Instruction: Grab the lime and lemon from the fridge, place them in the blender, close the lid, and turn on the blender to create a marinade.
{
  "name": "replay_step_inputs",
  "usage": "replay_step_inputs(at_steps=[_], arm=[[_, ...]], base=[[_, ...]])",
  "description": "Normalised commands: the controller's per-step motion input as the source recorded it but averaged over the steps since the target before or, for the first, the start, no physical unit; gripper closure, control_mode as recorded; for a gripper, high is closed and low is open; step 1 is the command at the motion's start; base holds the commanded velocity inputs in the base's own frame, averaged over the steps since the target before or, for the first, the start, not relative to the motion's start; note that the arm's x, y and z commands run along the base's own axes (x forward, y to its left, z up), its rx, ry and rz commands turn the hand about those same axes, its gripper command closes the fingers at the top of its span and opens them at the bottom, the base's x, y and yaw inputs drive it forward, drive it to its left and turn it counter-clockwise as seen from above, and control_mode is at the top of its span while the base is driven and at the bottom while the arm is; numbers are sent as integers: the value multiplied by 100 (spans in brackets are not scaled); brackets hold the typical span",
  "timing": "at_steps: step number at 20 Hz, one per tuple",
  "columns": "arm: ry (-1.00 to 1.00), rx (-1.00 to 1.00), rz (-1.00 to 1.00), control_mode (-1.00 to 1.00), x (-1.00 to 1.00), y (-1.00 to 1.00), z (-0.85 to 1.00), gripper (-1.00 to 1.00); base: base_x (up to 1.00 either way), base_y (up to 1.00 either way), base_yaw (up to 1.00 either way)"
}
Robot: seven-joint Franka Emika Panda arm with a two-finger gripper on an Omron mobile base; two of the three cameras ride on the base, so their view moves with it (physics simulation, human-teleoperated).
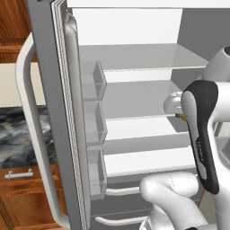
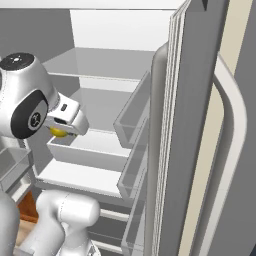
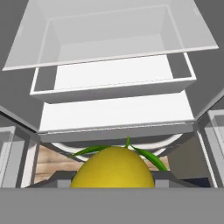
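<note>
The fridge (image 1: 49,90) stands open, and its white shelves (image 3: 113,111) face the hand view. The lemon (image 3: 113,173), bright yellow with green leaves at its stem, looms large at the bottom of that view, right at the hand. From the base it is a small yellow patch (image 2: 59,132) under the white hand and beside the dark forearm (image 1: 183,117). My gripper (image 2: 61,129) is shut on the lemon, in front of the middle shelves. Its fingertips show on either side of the fruit. The lime, the blender and the lid are out of view.
Clear door bins (image 1: 92,81) line the open left door and the right door (image 2: 132,120). The lower drawers have curved grey handles (image 1: 121,191). A long door handle (image 1: 33,134) sticks out at the left. Beyond it are a dark marble counter (image 1: 13,130) and wooden cabinets (image 1: 22,188).
</note>
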Motion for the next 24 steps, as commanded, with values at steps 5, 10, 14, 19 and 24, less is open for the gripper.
replay_step_inputs(at_steps=[5,10,14,19,24], arm=[[0,0,0,100,0,0,0,100],[0,0,0,100,0,0,0,100],[0,0,0,100,0,0,0,100],[0,0,0,100,0,0,0,100],[0,0,0,100,0,0,0,100]], base=[[-33,2,0],[-100,23,0],[-100,33,0],[-100,47,-6],[-100,40,-40]])
